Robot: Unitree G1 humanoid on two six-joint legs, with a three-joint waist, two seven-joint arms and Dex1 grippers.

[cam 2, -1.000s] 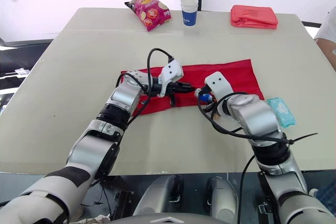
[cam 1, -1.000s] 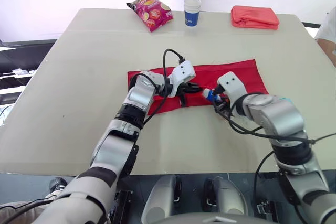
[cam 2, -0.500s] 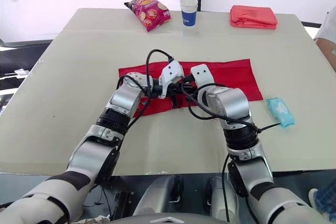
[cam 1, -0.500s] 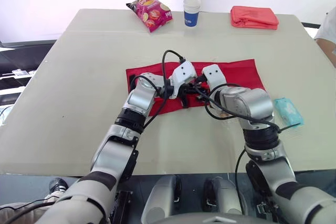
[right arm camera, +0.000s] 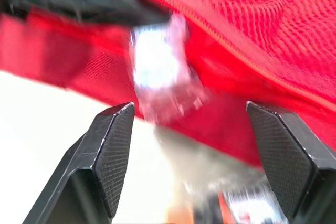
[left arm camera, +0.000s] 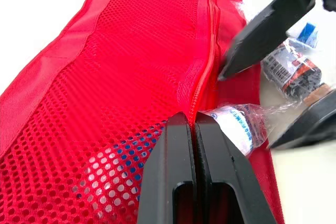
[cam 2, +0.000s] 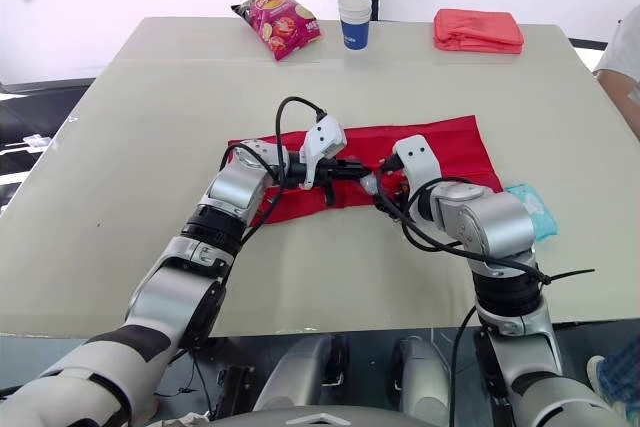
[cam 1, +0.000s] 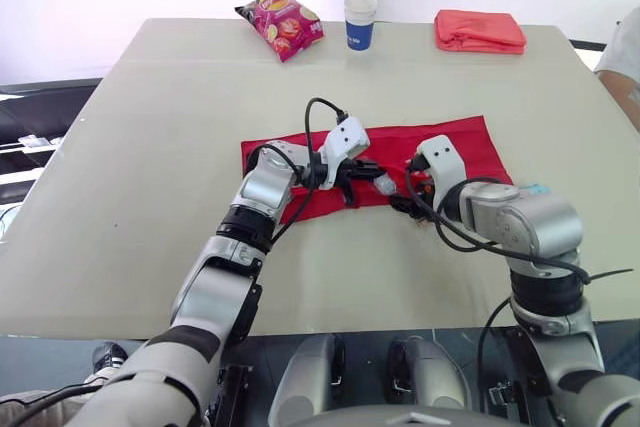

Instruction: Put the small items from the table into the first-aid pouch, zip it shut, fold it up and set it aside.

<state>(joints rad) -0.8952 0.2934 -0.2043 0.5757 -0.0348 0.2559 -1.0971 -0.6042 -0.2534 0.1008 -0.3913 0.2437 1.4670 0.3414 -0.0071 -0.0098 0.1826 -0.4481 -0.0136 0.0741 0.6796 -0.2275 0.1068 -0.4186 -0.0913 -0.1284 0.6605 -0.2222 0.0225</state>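
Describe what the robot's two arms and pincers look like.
The left arm and right arm are built of rounded silver-grey segments with black joint bands. Each wrist carries a white housing, and loose black cables loop off both. The left pincer has two smooth, tapered black fingers. The right pincer has black wedge-shaped fingers whose pads carry a fine grid texture.

Bright, even light casts only faint soft shadows on the pale tabletop (cam 1: 140,147), the space beyond its far edge blown out white, and the right wrist view smears the clear-wrapped roll (right arm camera: 157,72) into blur.
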